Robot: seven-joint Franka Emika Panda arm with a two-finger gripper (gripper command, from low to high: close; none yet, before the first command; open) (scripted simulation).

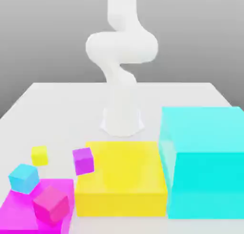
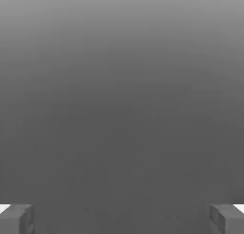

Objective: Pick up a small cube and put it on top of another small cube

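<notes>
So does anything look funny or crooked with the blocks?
Yes. The small purple cube sits tilted, one corner against the big yellow block, looking partly off the table. The small pink cube rests askew on the flat magenta block. The other blocks sit flat.

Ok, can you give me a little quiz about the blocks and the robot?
1. True or false: the jaws are holding a cube.
2. Which big block is tallest? A yellow, B cyan, C magenta.
3. Fill in: the small pink cube sits on the ____ slab.

Key:
1. False; the jaws are open and empty.
2. B, the cyan block.
3. The magenta slab.
</notes>
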